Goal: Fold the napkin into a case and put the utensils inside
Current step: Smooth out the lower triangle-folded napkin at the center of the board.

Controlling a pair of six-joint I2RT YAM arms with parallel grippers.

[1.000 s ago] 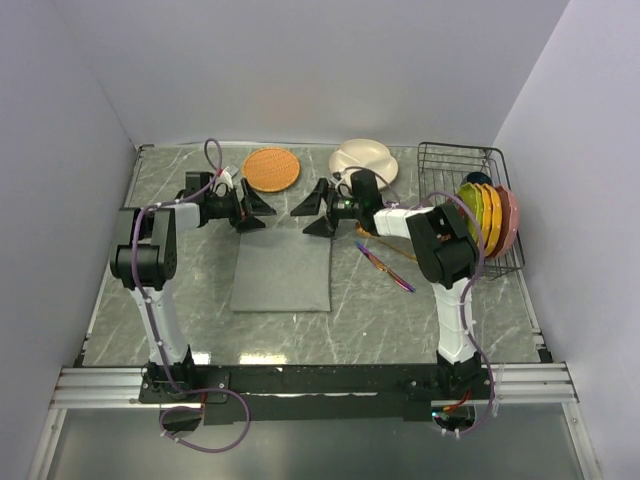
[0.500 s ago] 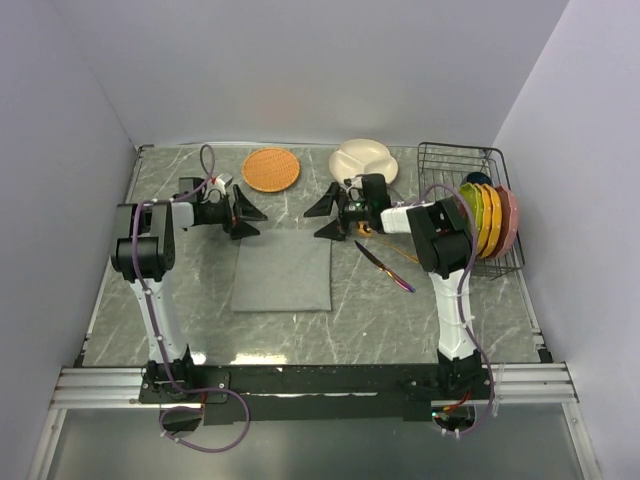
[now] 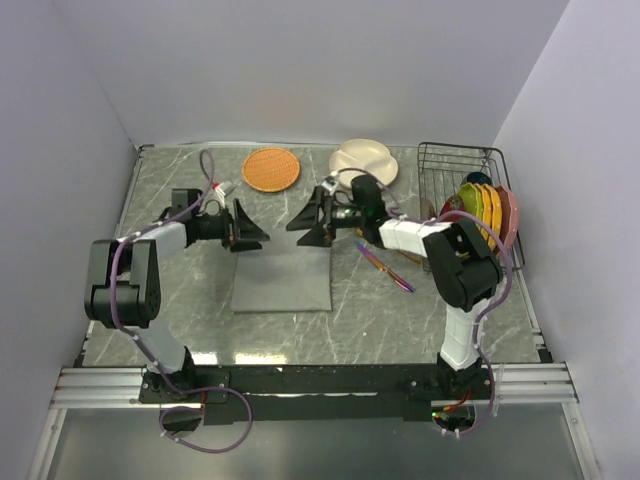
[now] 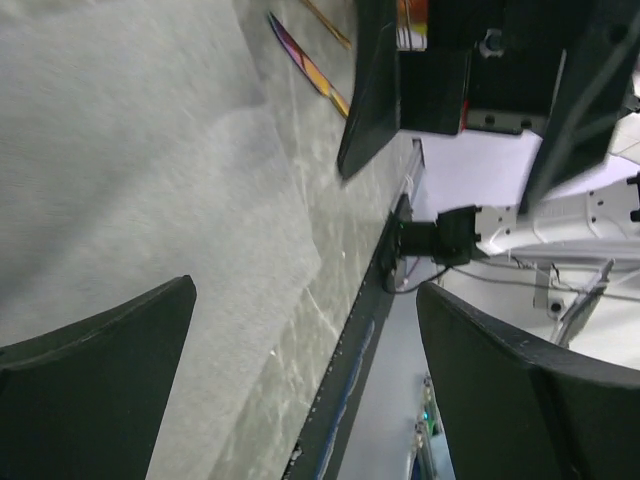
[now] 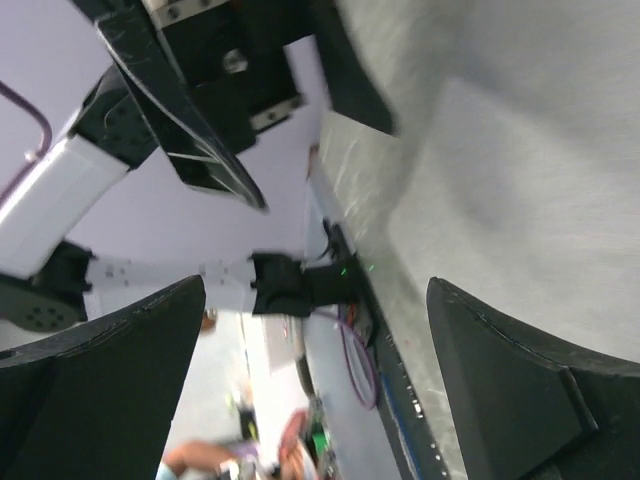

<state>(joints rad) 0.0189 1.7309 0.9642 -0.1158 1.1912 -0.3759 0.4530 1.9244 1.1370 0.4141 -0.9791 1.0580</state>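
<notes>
You have the napkin (image 3: 283, 276) flat at centre frame on the surface (image 3: 380, 322), left pincer (image 3: 250, 231) and right pincer (image 3: 304, 227) both wide and empty, facing each other over its far edge, purple knife (image 3: 386, 268) to its right, orange mat (image 3: 271, 169) beyond.

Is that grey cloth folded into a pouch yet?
Not yet: the napkin lies flat as one broad rectangle, with no narrow pouch shape.
</notes>
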